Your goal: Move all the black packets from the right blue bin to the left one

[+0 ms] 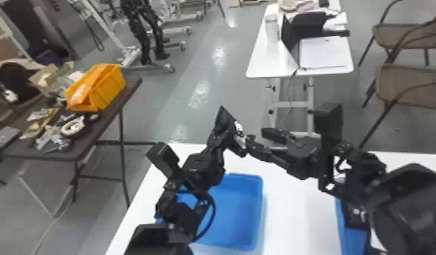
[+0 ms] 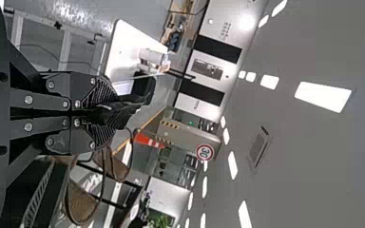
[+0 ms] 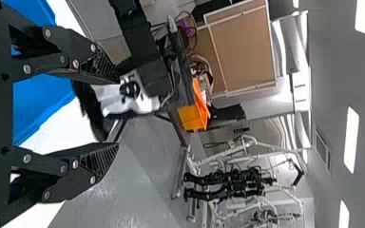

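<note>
Overhead, past the far edge of the left blue bin [image 1: 242,217], the left pincer [image 1: 226,135] is closed on a black packet [image 1: 240,137] with bright, shiny patches. Facing it, the right pincer [image 1: 259,140] holds its two fingers apart, one tip close to the packet; whether they touch, I can't tell. Both blue bins rest on the white surface [image 1: 288,217], well apart, with the right blue bin [image 1: 350,234] partly hidden by the right arm. Off to the left, an orange bin [image 1: 106,90] sits on a dark table [image 1: 88,144].
</note>
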You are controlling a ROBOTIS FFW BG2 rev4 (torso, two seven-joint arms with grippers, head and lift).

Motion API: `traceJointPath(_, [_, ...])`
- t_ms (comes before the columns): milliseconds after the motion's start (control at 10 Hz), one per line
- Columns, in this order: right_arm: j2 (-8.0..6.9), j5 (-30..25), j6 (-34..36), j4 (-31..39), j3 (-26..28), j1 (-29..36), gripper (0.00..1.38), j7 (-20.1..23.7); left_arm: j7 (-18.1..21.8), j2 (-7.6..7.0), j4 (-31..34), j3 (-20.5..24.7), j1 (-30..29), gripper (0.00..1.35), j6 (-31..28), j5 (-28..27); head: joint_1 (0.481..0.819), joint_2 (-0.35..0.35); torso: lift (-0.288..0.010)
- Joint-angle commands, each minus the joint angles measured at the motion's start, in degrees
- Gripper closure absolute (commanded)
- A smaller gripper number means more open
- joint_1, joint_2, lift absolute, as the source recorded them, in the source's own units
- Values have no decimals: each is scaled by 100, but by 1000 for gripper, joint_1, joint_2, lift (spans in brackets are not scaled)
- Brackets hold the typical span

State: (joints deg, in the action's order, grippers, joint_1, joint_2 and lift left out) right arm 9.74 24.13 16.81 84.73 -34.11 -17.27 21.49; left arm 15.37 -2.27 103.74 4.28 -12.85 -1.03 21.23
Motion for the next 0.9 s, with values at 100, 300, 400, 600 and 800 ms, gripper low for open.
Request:
traceJointPath(100, [-25, -584, 332, 597, 1003, 857, 119, -39, 2, 113, -3, 573, -305, 1222, 59, -927, 695, 319, 0])
traceJointPath(300, [-174, -804, 490, 896, 1759, 1534, 121, -66, 2, 242, -143, 934, -710, 1222, -2, -1464, 695, 312, 0])
traceJointPath(400, [-254, -971, 578, 1072, 2058, 1780, 121, -66, 2, 242, -337, 1022, -762, 1222, 15, -1877, 695, 310, 0])
traceJointPath(600, [-280, -1112, 727, 1265, 2321, 2044, 122, -66, 45, 242, -750, 1004, -754, 1047, -37, -2272, 695, 301, 0])
traceJointPath(800, [-280, -1367, 736, 1494, 2436, 2290, 122, -153, 63, 242, -776, 1057, -771, 150, 86, -2545, 695, 283, 0])
